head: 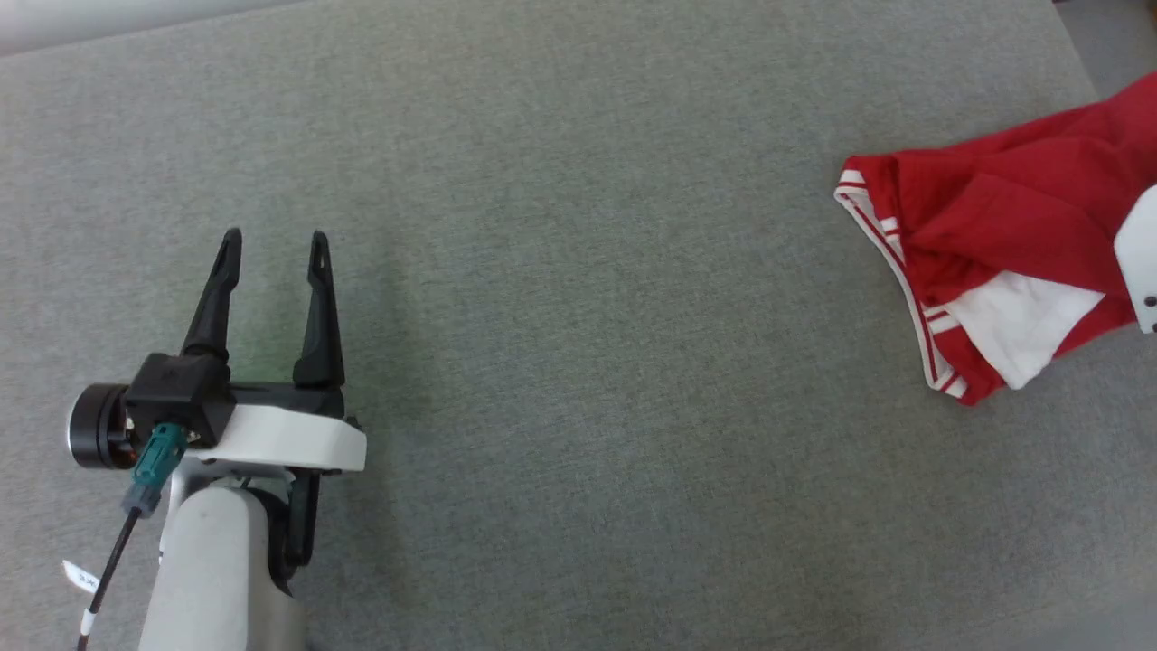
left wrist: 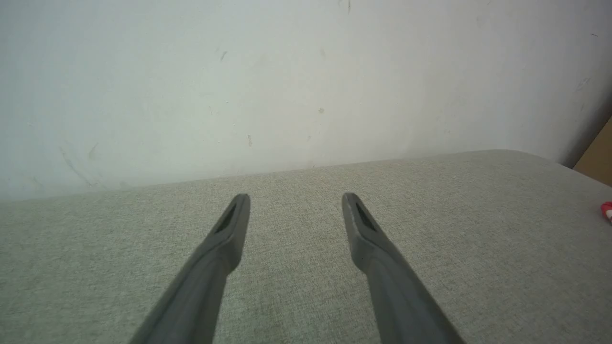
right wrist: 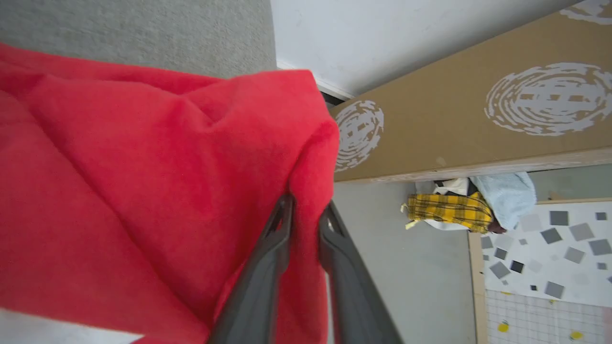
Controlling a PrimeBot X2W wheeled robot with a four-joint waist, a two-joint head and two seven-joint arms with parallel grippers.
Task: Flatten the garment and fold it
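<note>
The garment (head: 994,226) lies crumpled at the right edge of the grey cloth-covered surface (head: 578,271), red with a white sleeve and striped trim showing. In the right wrist view my right gripper (right wrist: 306,208) has a fold of the red garment (right wrist: 143,167) pinched between its nearly closed tips, at the surface's right edge. A pale part of the right arm (head: 1141,262) overlaps the cloth. My left gripper (head: 276,240) hovers open and holding nothing over the left of the surface, far from the garment. Its fingers (left wrist: 295,198) point toward the wall, and a sliver of red garment (left wrist: 607,210) shows at far right.
A white wall (left wrist: 287,95) runs along the far edge of the surface. Beyond the right edge stand a brown cardboard box (right wrist: 454,119), a pile of clothes with yellow plaid (right wrist: 449,212) on the floor, and a board with grey squares (right wrist: 550,253).
</note>
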